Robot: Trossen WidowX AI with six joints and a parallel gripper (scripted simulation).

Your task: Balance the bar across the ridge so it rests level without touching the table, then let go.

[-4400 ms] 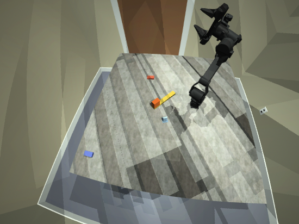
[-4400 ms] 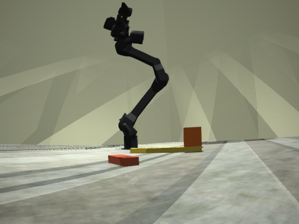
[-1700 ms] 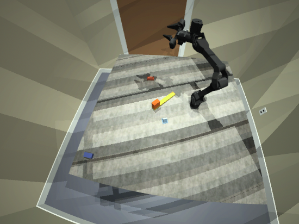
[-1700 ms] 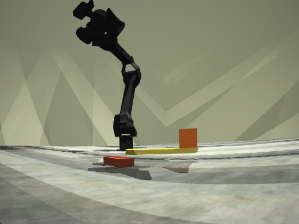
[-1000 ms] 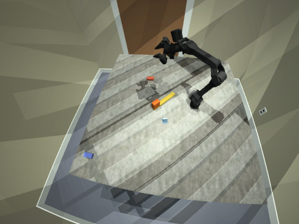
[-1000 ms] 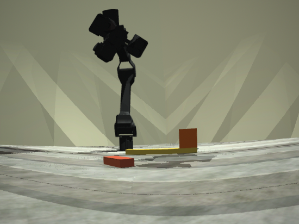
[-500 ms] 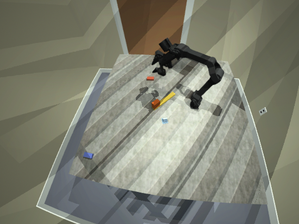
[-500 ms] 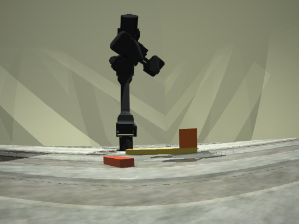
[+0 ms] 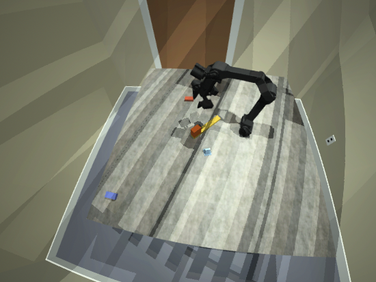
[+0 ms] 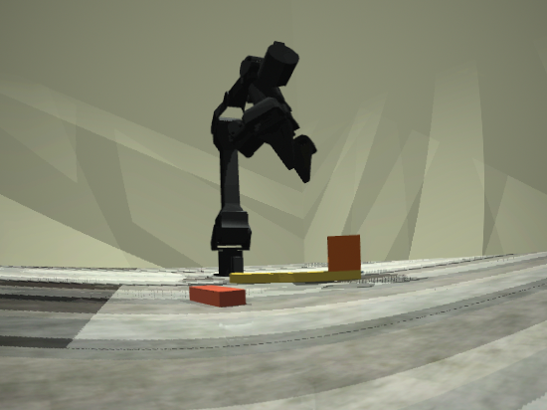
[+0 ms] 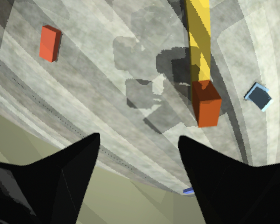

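Top view: the arm rises from its base at about 3 o'clock of the bench's (image 9: 239, 200) middle, arches toward 12 o'clock and bends down, so the gripper (image 9: 204, 101) hangs above the striped surface near the far edge. The yellow bar (image 9: 210, 123) lies flat on the bench, running from about 1 o'clock down to 7 o'clock, and its lower end meets the orange block (image 9: 195, 131). A flat red ridge (image 9: 189, 98) sits at 10 o'clock of the gripper, well apart from the bar. A pale blue cube (image 9: 207, 151) lies at 5 o'clock of the orange block, and a blue block (image 9: 111, 195) rests far off toward 8 o'clock near the bench edge.

Exterior view: the gripper (image 10: 304, 158) is held high in the air, pointing down, well above everything. The bar (image 10: 293, 276) lies level on the bench (image 10: 278, 360), with the orange block (image 10: 343, 253) standing at its 3 o'clock end. The red ridge (image 10: 217, 296) sits nearer the camera at 7 o'clock of the bar, apart from it.

Wrist view: two dark fingers frame the bottom of the picture, standing wide apart with nothing between them. Beyond them the bar (image 11: 199, 25) runs from 12 o'clock down to the orange block (image 11: 206, 102). The red ridge (image 11: 49, 42) is at 10 o'clock and the pale blue cube (image 11: 258, 96) at 3 o'clock.
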